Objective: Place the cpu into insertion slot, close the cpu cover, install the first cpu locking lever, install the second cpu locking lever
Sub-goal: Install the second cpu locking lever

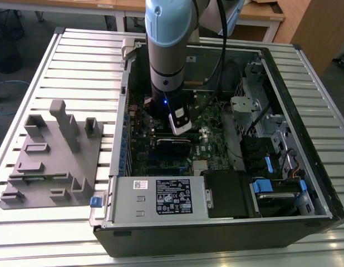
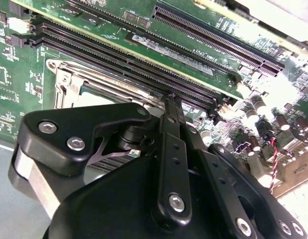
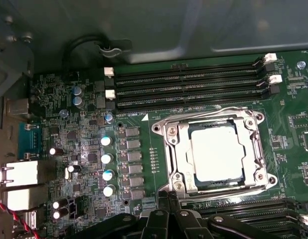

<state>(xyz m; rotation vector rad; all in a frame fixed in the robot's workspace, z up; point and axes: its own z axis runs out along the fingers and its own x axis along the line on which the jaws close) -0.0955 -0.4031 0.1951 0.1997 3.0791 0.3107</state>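
Jaws (image 3: 166,199) are sitting closed, fingertips together with nothing between them, low over the motherboard (image 3: 84,149) at the near edge of the socket. In the first wrist view the cpu (image 3: 216,154) is lying flat in the insertion slot (image 3: 180,172), and the cpu cover (image 3: 212,118) is lying down around it, its window framing the silver top. A thin lever wire (image 3: 229,110) is running along the cover's far edge; whether either lever is hooked home cannot be told. Memory slots (image 3: 189,84) are lying just beyond the socket. In the exterior view the arm (image 1: 167,50) is reaching down into the open computer case (image 1: 305,128), which is resting on the slatted table (image 1: 77,61) beside a grey fixture (image 1: 55,156).

Risk is looking highest at the lever: the closed tips could slip off the thin wire and strike the board or the nearby memory slots, and a lever pressed off line could leave the cover unlatched.
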